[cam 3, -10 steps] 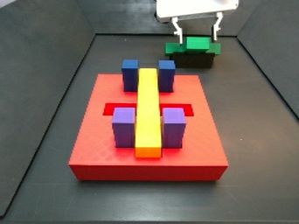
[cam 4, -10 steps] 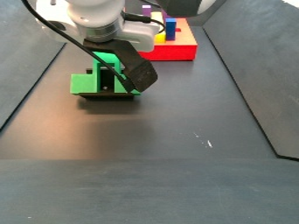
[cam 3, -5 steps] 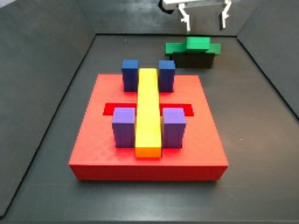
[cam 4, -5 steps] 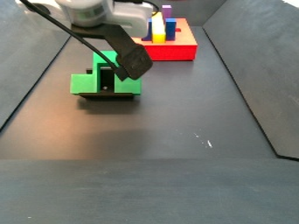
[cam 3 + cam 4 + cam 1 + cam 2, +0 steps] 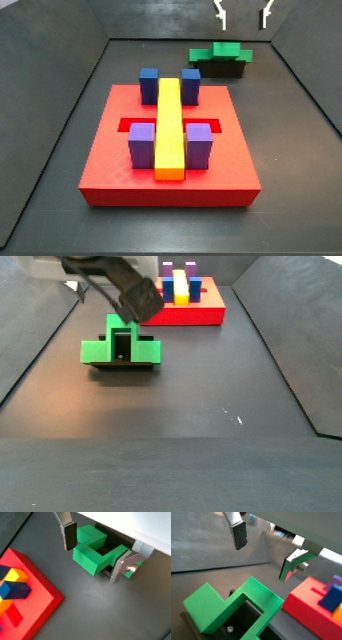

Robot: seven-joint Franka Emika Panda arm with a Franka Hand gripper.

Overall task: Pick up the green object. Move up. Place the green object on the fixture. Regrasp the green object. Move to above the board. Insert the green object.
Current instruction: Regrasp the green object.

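The green object (image 5: 218, 52) rests on the dark fixture (image 5: 222, 68) at the far end of the floor; it also shows in a side view (image 5: 120, 348) and in both wrist views (image 5: 95, 553) (image 5: 234, 609). My gripper (image 5: 245, 14) hangs open and empty well above it, clear of the piece. In both wrist views the gripper (image 5: 93, 551) (image 5: 263, 554) has its fingers (image 5: 69, 535) (image 5: 238, 535) wide apart with nothing between them. The red board (image 5: 214, 160) with blue, purple and yellow blocks lies nearer in the same side view.
Dark walls enclose the black floor (image 5: 201, 406). The board also shows at the far end in a side view (image 5: 205, 314) and at the edge of both wrist views (image 5: 33, 594) (image 5: 304, 599).
My gripper has risen, still open, and moved a little sideways, away from the fixture. The green object stays on the fixture.
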